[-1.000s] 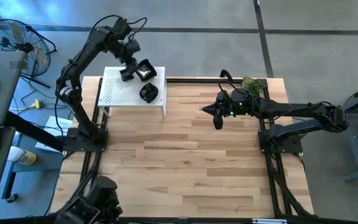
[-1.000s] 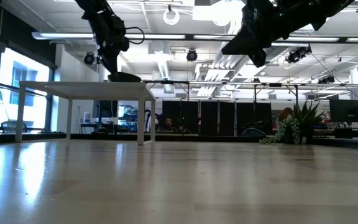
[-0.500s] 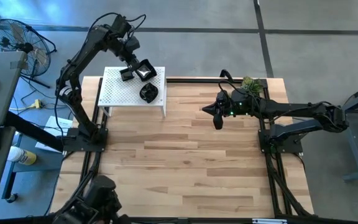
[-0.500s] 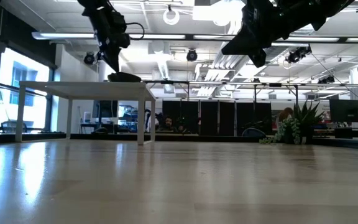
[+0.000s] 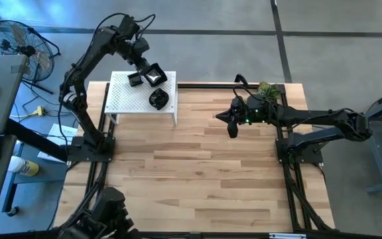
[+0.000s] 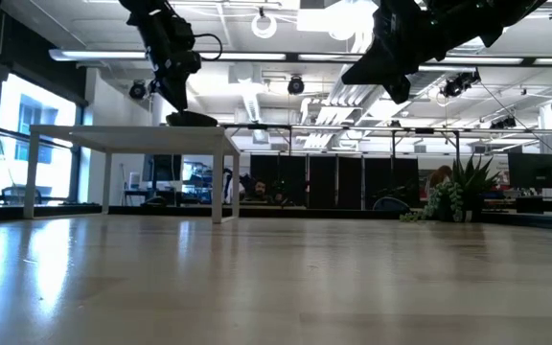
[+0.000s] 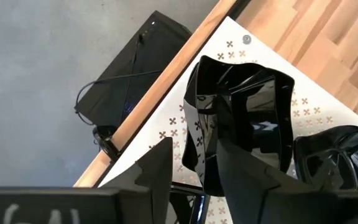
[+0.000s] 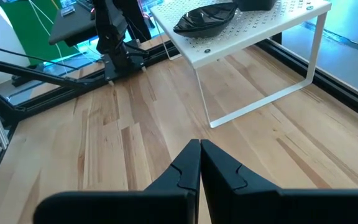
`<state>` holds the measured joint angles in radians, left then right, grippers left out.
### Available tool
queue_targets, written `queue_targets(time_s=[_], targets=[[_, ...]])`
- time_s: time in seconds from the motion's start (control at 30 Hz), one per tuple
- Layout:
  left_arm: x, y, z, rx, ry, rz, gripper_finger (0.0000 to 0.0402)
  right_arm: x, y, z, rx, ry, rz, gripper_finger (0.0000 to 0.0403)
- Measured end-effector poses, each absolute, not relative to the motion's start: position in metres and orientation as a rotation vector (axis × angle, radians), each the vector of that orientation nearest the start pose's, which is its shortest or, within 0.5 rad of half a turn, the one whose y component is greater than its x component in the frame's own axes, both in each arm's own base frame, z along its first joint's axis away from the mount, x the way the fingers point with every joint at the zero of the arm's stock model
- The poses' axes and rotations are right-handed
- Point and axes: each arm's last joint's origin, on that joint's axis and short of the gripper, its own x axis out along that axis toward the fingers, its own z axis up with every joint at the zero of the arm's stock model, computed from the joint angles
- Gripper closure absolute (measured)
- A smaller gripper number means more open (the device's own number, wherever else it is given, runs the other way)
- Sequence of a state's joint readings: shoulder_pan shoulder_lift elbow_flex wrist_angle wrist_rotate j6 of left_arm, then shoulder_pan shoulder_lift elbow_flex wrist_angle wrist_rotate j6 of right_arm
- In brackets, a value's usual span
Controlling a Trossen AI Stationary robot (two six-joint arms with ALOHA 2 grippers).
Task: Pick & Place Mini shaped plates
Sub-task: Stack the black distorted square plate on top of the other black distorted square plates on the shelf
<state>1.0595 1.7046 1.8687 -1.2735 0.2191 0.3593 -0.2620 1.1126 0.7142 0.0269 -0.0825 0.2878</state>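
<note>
- Retreat of the left claw (image 5: 139,68): compared with a second ago, it is rising slightly, still at the square black plate on the white stand (image 5: 128,103), and the small plate is lying uncovered there.
- Its fingers (image 7: 160,168) are standing apart, holding nothing; this looks like a release, so the plate is probably placed.
- Three plates are sitting on the stand: the small one, a square one (image 5: 154,76) touching it, and a round one (image 5: 158,99) near the front edge.
- The right claw (image 5: 231,126) is waiting pinched shut and empty, above the table (image 5: 197,179) just right of its middle.
- The left arm is partly hiding the square plate from above. Whether the fingers are brushing the square plate's (image 7: 247,112) rim is hard to tell. Other plates are not showing.
</note>
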Motion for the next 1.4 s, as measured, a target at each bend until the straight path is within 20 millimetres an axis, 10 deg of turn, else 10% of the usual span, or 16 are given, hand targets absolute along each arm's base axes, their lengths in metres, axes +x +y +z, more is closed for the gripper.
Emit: queue_targets(time_s=[0.43,0.77,1.4], targets=[[0.189,0.286,0.364,-0.292,1.114,0.563,0.0282,0.235,-0.061,0.265,0.347,0.338,-0.234,0.0396],[0.187,0.286,0.365,-0.265,1.126,0.557,0.0396,0.235,-0.061,0.265,0.347,0.338,-0.234,0.0396],[0.174,0.291,0.380,-0.305,1.042,0.539,0.0401,0.235,-0.061,0.266,0.346,0.338,-0.234,0.0396]])
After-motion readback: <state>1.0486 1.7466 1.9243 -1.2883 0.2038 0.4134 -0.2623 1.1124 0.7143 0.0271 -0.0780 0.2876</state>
